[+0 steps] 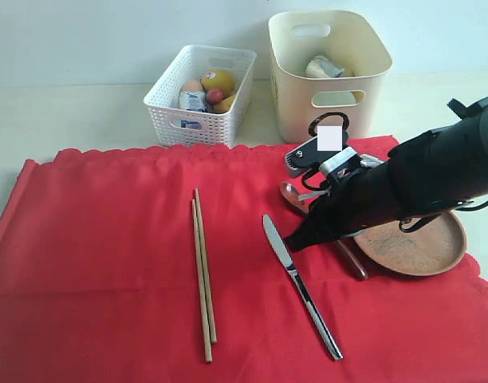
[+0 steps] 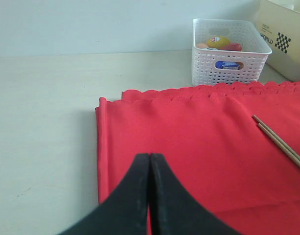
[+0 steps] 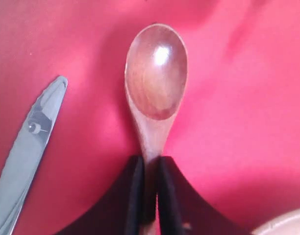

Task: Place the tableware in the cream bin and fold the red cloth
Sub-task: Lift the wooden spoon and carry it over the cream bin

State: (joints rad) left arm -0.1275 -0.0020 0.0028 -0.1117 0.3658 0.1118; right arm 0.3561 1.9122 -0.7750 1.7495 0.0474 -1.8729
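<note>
The right gripper clamps the handle of the dark wooden spoon on the red cloth, between the steel knife and the wooden plate at the cloth's right edge. The left gripper, fingers pressed together on nothing, hangs near the cloth's left edge, with open table beside it. Beyond the scalloped far edge stands the cream bin, lettered "WORLD".

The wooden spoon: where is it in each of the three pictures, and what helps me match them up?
Exterior view: the wooden spoon lies on the red cloth, right of the knife, partly hidden by the right arm.
Left wrist view: not in it.
Right wrist view: centre of the picture, handle pinched in the right gripper.
Shared landmark: the red cloth, in all three views.
</note>
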